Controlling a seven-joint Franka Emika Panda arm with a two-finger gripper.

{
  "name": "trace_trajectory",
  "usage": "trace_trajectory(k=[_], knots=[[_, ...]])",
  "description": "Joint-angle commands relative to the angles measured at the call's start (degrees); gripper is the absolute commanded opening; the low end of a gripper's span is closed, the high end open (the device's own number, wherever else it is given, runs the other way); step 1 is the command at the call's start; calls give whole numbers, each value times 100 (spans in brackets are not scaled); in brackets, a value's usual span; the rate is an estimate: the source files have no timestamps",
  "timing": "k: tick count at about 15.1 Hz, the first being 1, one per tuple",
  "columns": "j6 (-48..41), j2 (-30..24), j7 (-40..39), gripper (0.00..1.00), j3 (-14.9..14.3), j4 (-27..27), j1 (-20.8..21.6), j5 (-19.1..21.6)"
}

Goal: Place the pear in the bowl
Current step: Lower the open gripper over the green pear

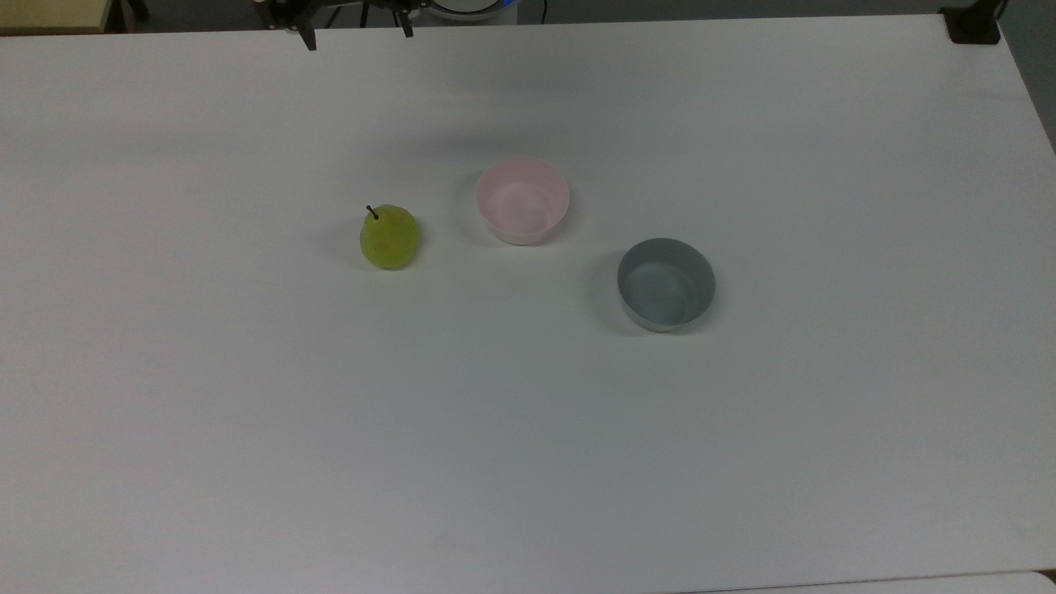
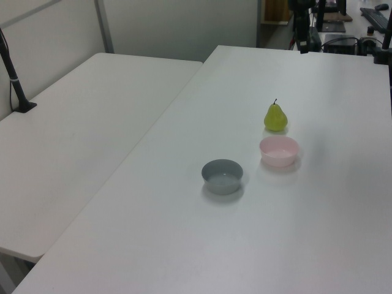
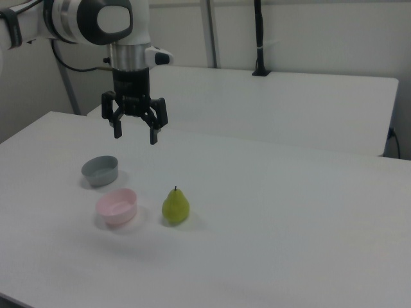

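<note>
So my gripper (image 3: 135, 133) is hanging up in the air pointing straight down, fingers spread wide with nothing between them. In the right view it's above the table (image 3: 270, 212), up over the two bowls and well clear of everything. In the top view you just catch the fingertips (image 1: 309, 40) poking in at the far edge.

Both bowls have nothing in them. The pink bowl (image 1: 522, 200) sits upright near the middle of the table, and the grey bowl (image 1: 666, 284) is off to the top view's right of it, a bit closer to the near edge, not touching.

The pear (image 1: 389, 237) is standing on the table just to the top view's left of the pink bowl, apart from it. It's upright on its fat end, long axis vertical, little dark stem pointing up.
</note>
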Motion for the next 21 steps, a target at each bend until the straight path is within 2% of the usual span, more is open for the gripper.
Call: trace_trajectory(k=[1,6,14,21], knots=[[258,138,-314,100,-43,-149,56,-206],[960,692,-324,100,-43,-509,74,-470],[1716,1685,-193,100,-43,-501,284,-470],[1972,2151,-192,100,-43,-501,337,-637]])
